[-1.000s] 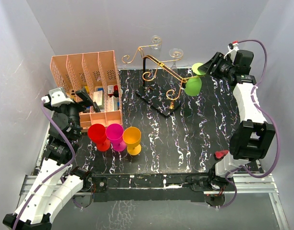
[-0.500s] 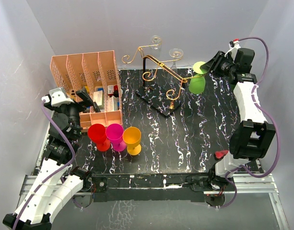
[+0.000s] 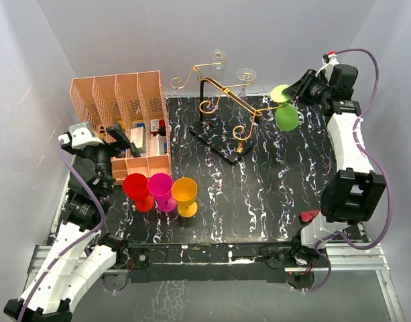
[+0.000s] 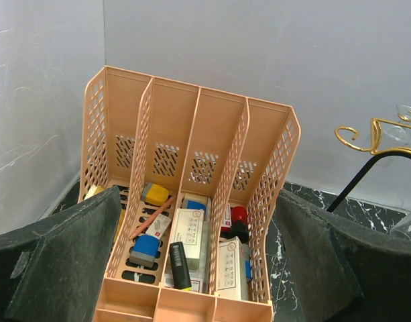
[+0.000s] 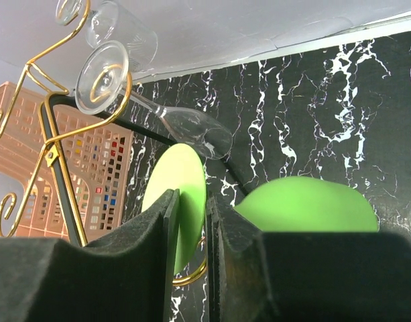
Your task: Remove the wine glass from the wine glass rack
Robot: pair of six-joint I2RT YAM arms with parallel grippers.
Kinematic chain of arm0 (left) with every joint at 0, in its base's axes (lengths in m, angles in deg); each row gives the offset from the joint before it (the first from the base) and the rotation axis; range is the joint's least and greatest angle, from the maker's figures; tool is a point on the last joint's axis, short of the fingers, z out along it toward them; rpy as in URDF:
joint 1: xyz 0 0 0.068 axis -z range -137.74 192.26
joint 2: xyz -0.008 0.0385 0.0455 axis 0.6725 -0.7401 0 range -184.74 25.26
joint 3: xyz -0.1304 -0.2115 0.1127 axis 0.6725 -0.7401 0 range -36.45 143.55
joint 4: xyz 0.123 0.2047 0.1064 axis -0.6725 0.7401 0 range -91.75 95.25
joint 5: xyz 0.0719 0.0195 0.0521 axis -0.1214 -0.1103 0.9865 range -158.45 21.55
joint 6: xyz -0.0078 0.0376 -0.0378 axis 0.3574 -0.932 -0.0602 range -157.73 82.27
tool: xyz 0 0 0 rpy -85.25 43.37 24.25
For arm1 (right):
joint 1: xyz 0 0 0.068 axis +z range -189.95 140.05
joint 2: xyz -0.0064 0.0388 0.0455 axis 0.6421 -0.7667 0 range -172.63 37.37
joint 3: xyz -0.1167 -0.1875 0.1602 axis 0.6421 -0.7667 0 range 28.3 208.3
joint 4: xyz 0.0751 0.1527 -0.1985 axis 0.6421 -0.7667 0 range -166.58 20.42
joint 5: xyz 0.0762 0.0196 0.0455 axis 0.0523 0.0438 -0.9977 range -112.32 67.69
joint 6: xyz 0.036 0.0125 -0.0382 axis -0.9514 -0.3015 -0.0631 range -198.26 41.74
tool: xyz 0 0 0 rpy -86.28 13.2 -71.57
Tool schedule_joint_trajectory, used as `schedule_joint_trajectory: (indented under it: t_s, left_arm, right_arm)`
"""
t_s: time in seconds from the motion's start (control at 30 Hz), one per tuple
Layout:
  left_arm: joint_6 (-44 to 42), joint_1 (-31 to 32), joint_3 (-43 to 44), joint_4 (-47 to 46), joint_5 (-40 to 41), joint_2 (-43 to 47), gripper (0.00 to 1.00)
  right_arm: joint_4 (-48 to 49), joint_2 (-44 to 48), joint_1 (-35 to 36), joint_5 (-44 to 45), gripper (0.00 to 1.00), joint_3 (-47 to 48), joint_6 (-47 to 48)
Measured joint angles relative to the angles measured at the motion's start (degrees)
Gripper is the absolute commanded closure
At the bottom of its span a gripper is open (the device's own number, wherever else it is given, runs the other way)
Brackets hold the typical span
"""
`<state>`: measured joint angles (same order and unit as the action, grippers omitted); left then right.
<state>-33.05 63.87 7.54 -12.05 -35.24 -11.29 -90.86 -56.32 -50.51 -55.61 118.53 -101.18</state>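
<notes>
With the right gripper (image 5: 192,201) jaws pinched narrow on the lime-green plastic wine glass (image 3: 286,117) at the gold wire wine glass rack's (image 3: 232,96) outer scroll, best slide it level outward; left gripper (image 4: 198,248) jaws gape wide.

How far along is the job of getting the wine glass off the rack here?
Done: the right pincer is shut on the foot of the green wine glass. In hand: the glass is at the outer tip of the wine glass rack; whether it is free of the gold arm I cannot tell. Left: draw it clear and set it down. The left pincer is open over the peach organiser.
</notes>
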Motion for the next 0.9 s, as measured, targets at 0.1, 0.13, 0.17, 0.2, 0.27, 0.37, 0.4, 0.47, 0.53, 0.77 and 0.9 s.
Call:
schedule_joint_trajectory:
  t_s: [0.1, 0.13, 0.17, 0.2, 0.27, 0.37, 0.4, 0.47, 0.53, 0.77, 0.9]
  left_arm:
    - [0.0, 0.0, 0.0, 0.0, -0.1, 0.0, 0.03]
    - [0.0, 0.0, 0.0, 0.0, -0.1, 0.0, 0.03]
    - [0.0, 0.0, 0.0, 0.0, -0.1, 0.0, 0.03]
    - [0.0, 0.0, 0.0, 0.0, -0.1, 0.0, 0.03]
    - [0.0, 0.0, 0.0, 0.0, -0.2, 0.0, 0.03]
    - [0.0, 0.0, 0.0, 0.0, -0.2, 0.0, 0.03]
    - [0.0, 0.0, 0.0, 0.0, -0.2, 0.0, 0.03]
    - [0.0, 0.0, 0.0, 0.0, -0.2, 0.0, 0.03]
    - [0.0, 0.0, 0.0, 0.0, -0.2, 0.0, 0.03]
    - [0.0, 0.0, 0.0, 0.0, -0.2, 0.0, 0.03]
    - [0.0, 0.2, 0.0, 0.0, -0.2, 0.0, 0.03]
  right_arm:
    - [-0.5, 0.0, 0.1, 0.2, 0.83, 0.6, -0.4]
    - [-0.7, 0.0, 0.1, 0.2, 0.84, 0.8, -0.6]
    - [-0.9, 0.0, 0.2, 0.2, 0.86, 1.1, -1.2]
    - [-1.0, 0.0, 0.2, 0.2, 0.86, 1.2, -1.7]
    - [-1.1, 0.0, 0.3, 0.4, 0.89, 1.3, -3.5]
    - [-1.3, 0.0, 0.3, 0.9, 0.92, 1.4, -7.8]
    - [-1.4, 0.0, 0.3, 1.0, 0.92, 1.4, -9.6]
    - [-1.5, -0.1, 0.3, 1.5, 0.92, 1.4, -13.0]
    - [-1.7, -0.2, 0.3, 2.0, 0.92, 1.4, -16.8]
    - [-3.2, -0.1, 0.3, 5.8, 0.92, 0.7, -27.4]
    - [-3.6, 1.1, 0.3, 8.4, 0.92, -1.0, -31.3]
